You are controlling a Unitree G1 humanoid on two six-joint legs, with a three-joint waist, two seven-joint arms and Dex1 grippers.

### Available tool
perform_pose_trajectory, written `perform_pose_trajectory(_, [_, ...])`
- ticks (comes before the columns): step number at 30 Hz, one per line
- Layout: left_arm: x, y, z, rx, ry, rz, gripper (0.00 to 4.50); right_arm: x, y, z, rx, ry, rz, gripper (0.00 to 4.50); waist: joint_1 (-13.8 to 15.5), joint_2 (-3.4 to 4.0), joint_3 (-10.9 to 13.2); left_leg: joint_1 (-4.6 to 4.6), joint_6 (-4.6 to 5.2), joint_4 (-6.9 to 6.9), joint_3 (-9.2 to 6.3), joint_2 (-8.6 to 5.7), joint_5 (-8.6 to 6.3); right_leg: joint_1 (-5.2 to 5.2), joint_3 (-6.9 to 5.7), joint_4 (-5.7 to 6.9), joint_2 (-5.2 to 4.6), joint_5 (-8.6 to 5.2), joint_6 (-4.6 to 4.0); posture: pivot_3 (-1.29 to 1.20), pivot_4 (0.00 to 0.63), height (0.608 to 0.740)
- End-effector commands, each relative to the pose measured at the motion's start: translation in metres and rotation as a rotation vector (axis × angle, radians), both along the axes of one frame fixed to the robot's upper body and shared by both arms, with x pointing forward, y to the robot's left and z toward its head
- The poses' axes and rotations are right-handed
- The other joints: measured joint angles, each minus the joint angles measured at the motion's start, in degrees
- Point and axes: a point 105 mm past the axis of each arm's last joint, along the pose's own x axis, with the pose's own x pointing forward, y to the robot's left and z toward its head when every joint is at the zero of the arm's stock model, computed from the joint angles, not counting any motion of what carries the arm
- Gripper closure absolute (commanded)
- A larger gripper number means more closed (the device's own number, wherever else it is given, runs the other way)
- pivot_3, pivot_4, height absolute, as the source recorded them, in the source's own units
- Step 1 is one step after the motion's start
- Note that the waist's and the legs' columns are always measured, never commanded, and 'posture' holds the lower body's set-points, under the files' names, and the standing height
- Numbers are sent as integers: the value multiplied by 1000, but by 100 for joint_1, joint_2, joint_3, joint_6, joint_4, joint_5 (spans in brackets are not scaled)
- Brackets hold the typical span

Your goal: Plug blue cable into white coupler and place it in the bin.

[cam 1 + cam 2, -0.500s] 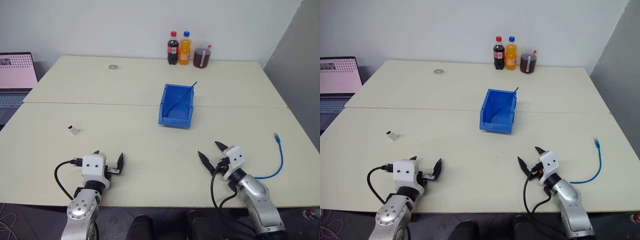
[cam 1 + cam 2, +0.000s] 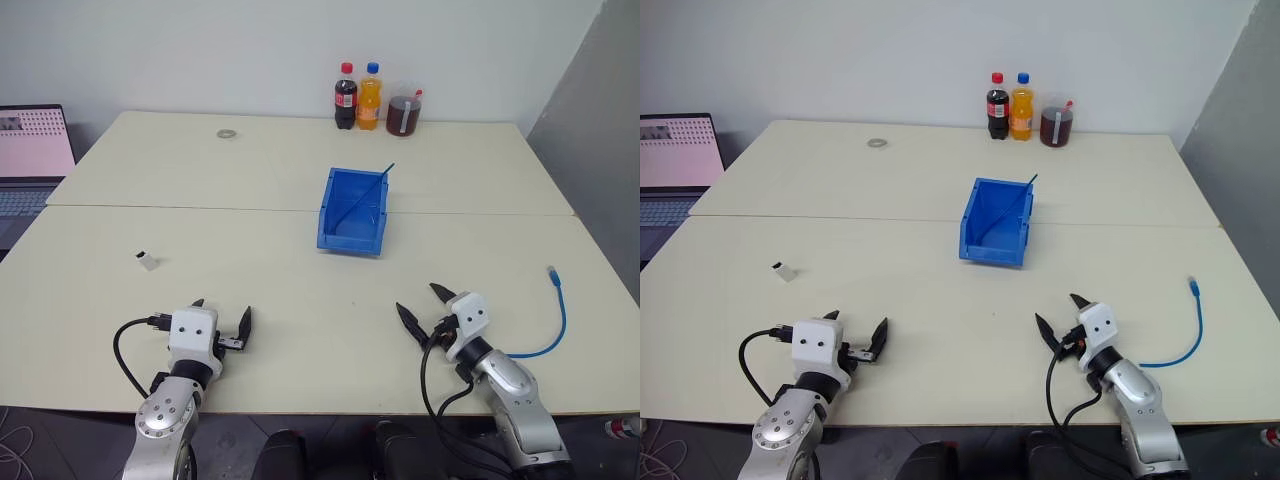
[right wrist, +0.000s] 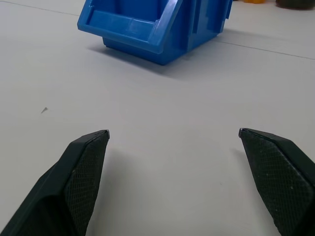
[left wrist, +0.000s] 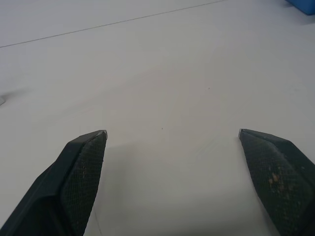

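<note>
Bin [image 2: 352, 212] of rectangular blue plastic sits mid-frame holding just a thin rod. Thin blue cable [image 2: 553, 318] curls lower right; tiny white coupler [image 2: 147, 260] lies left. Left gripper [image 2: 222, 323] and right gripper [image 2: 421, 306] hover low, jaws spread, empty.

Both arms are silver-grey metal with rounded joint housings, each ending in a boxy white wrist block with two small dark dots on its face. The left gripper [image 2: 221, 318] and right gripper [image 2: 423, 304] carry tapered black fingers [image 4: 81, 169] that narrow to dark tips, their inner pads cross-hatched and lightly speckled. Black cables [image 2: 122, 357] loop from each wrist block.
</note>
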Motion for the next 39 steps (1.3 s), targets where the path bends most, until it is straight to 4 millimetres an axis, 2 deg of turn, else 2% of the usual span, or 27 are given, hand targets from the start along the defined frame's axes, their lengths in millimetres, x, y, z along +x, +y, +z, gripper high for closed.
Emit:
perform_pose_trajectory(1, [2,3,8,17,-39,19,0,2,2,11,3,-56,3,13,0,0,0,0,0,0,0,0,0,0,0,0,0,0,0,0,150,740])
perform_pose_trajectory(12, [-1,-1,10,-13,-49,-24,0,1,3,11,-8,-71,-3,13,0,0,0,0,0,0,0,0,0,0,0,0,0,0,0,0,150,740])
perform_pose_trajectory(15, [-7,-19,16,-106,-51,-172,0,0,4,11,-12,-74,-1,13,-2,0,0,0,0,0,1,0,0,0,1,0,0,0,0,0,150,740])
perform_pose_trajectory(18, [-7,-27,23,-103,-47,-291,0,0,5,11,-14,-80,-2,13,-1,2,1,0,0,0,2,2,0,0,-1,0,0,-1,-1,0,150,740])
perform_pose_trajectory(21, [-1,-39,39,-66,-70,-428,0,0,5,13,-13,-86,-5,13,7,2,1,1,0,0,1,-1,0,-1,-4,2,2,-1,-2,0,150,740])
perform_pose_trajectory(25, [12,-70,70,-17,-81,-706,0,-7,2,14,-11,-89,-16,13,42,2,1,-2,0,1,-2,-3,0,0,-8,3,8,-1,-3,0,150,740])
perform_pose_trajectory(30, [26,-85,85,9,-49,-868,0,-17,-7,18,-10,-104,-77,13,-6,7,-2,-3,0,1,-1,-6,0,0,1,-2,8,-1,-1,0,150,740])
perform_pose_trajectory(34, [33,-94,89,25,-38,-946,0,-26,-19,33,-15,-161,-150,13,-22,10,-2,-4,0,-2,-4,-8,0,-3,2,-2,10,-2,-2,0,150,740])
perform_pose_trajectory(39, [38,-117,93,51,-10,-1112,0,-48,-63,67,-38,-241,-358,13,34,15,-1,-7,-1,1,-7,-8,1,-4,-13,3,13,-3,-5,0,150,740])
